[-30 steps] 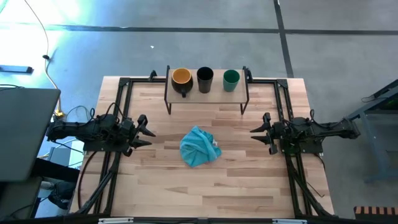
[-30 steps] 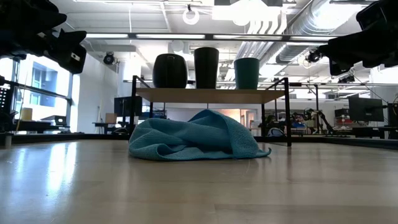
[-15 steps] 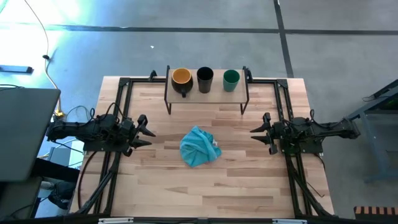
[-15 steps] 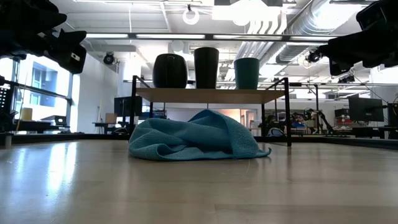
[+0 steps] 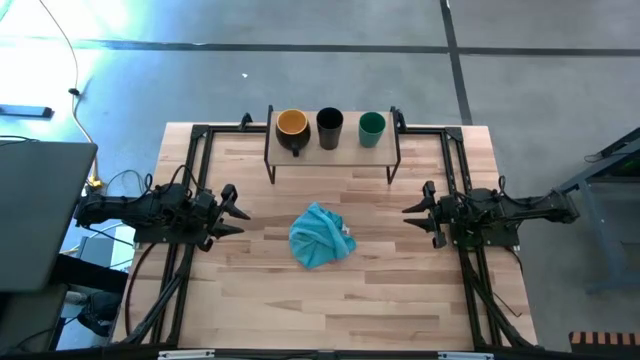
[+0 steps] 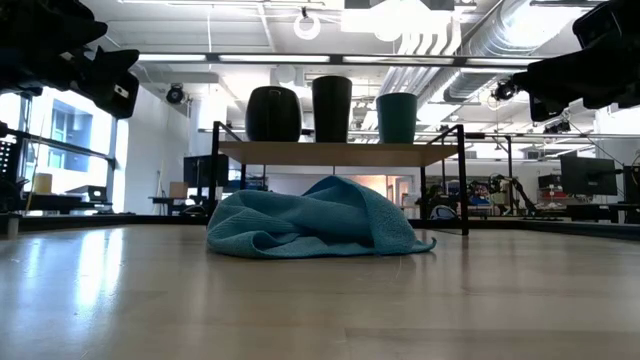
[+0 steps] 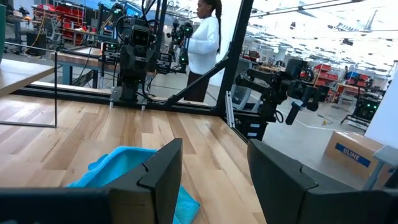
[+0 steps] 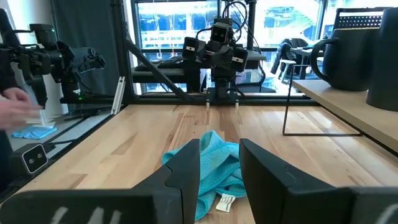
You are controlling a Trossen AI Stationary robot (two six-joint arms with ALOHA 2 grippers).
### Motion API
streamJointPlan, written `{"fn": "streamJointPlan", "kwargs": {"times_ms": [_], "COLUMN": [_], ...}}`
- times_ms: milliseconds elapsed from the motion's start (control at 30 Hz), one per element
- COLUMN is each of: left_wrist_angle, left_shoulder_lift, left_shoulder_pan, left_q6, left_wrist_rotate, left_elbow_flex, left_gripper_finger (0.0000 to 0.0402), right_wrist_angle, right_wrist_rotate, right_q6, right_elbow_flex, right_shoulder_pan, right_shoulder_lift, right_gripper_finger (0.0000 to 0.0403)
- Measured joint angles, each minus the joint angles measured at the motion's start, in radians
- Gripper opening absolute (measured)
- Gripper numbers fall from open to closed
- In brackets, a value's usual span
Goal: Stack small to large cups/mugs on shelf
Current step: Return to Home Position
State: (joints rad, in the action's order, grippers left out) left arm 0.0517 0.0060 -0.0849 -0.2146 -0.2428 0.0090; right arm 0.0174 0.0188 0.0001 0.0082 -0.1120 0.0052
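Note:
Three vessels stand upright in a row on the shelf (image 5: 332,151) at the table's far side: the dark mug with yellow-orange inside (image 5: 292,127) on the left, the black cup (image 5: 329,127) in the middle, the green cup (image 5: 372,127) on the right. They also show in the low view: the mug (image 6: 272,113), the black cup (image 6: 332,108), the green cup (image 6: 397,117). My left gripper (image 5: 238,211) is open and empty at the table's left side. My right gripper (image 5: 412,211) is open and empty at the right side. Both hover above the table.
A crumpled teal cloth (image 5: 320,236) lies on the table's middle, between the two grippers and in front of the shelf. Black frame rails run along the table's left and right sides. A person in white (image 7: 202,46) stands in the room beyond the table.

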Motion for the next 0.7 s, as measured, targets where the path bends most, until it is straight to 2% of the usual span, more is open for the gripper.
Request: {"fn": "streamJointPlan", "kwargs": {"times_ms": [367, 700], "left_wrist_angle": [0.0, -0.002], "left_shoulder_lift": [0.0, 0.0], "left_shoulder_pan": [0.0, 0.0], "left_q6": [0.001, 0.232], "left_wrist_rotate": [0.0, 0.028], "left_elbow_flex": [0.0, 0.0], "left_gripper_finger": [0.017, 0.017], "right_wrist_angle": [0.0, 0.0], "right_wrist_rotate": [0.0, 0.0], "right_q6": [0.0, 0.0], "right_elbow_flex": [0.0, 0.0], "right_shoulder_pan": [0.0, 0.0], "right_shoulder_lift": [0.0, 0.0], "right_gripper_finger": [0.0103, 0.0103]}}
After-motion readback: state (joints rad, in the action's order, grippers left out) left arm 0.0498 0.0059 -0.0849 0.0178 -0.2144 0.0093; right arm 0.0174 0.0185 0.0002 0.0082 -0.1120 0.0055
